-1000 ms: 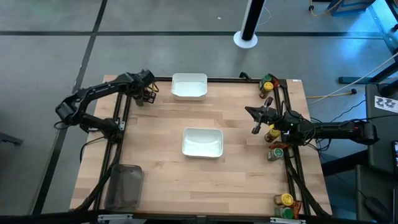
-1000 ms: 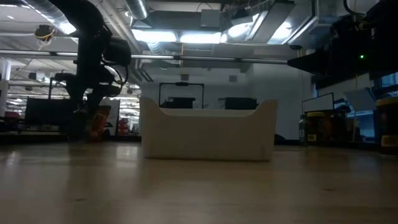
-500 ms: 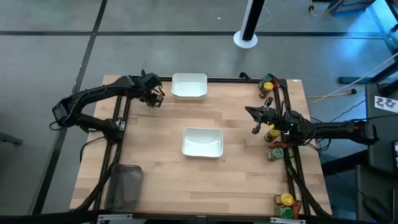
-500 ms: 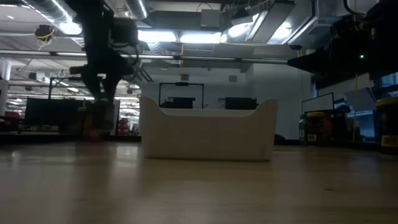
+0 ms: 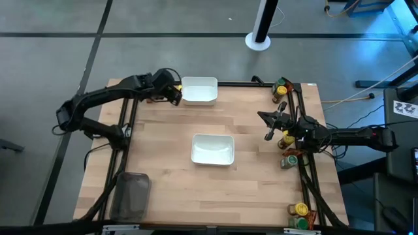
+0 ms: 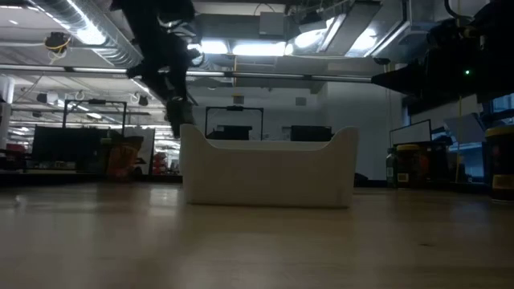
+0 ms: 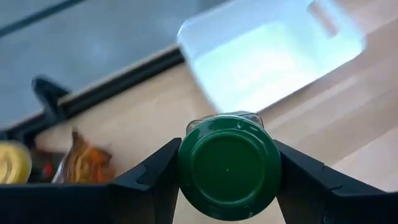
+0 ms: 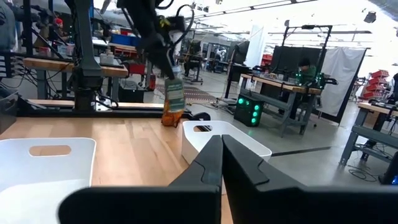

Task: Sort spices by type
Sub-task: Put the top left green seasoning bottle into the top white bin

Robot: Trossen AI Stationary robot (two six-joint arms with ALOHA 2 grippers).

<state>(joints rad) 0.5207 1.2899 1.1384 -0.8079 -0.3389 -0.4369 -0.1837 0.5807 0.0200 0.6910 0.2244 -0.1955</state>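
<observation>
A small jar with a green cap (image 7: 228, 165) sits between the fingers of my left gripper (image 5: 173, 93), which hangs in the air just left of the far white bowl (image 5: 198, 90). The right wrist view shows the same jar (image 8: 175, 93) hanging under that gripper. On the table behind it at the far left corner lie a brown-orange packet (image 7: 84, 163) and a yellow-capped jar (image 7: 12, 163). My right gripper (image 5: 268, 128) waits shut at the right side, level above the table. A second white bowl (image 5: 213, 149) stands at the table's middle. My left gripper pinches the jar between its two fingers (image 7: 155, 180), one on each side at the green cap's rim (image 7: 186, 168). The fingers slant down from above. The jar hangs below them, cap up, lifted clear of the table.
More jars with yellow and green caps (image 5: 287, 140) stand along the right edge, and two more stand at the near right corner (image 5: 300, 210). A clear grey tray (image 5: 130, 196) lies at the near left. Bare wood lies between the bowls and around the middle one.
My left gripper has risen from the far left corner and gone toward the table's right, toward the far white bowl, tipping less steeply down. It has carried the green-capped jar, which is lifted clear.
</observation>
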